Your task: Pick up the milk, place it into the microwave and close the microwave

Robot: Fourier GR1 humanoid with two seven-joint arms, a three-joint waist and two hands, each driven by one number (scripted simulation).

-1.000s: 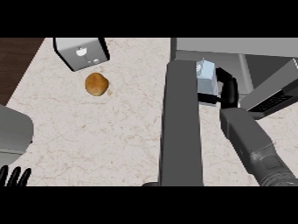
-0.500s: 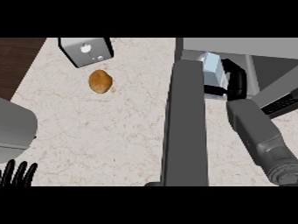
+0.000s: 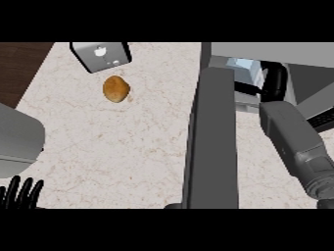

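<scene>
As the right hand (image 3: 275, 81) curls its fingers round the milk (image 3: 243, 66), the carton lies just left of the palm, inside the microwave (image 3: 285, 51). The open door (image 3: 213, 137) stands beside that arm.

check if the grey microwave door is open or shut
Open: the grey microwave door juts out edge-on, and the right hand holds the pale blue milk carton past it.
</scene>
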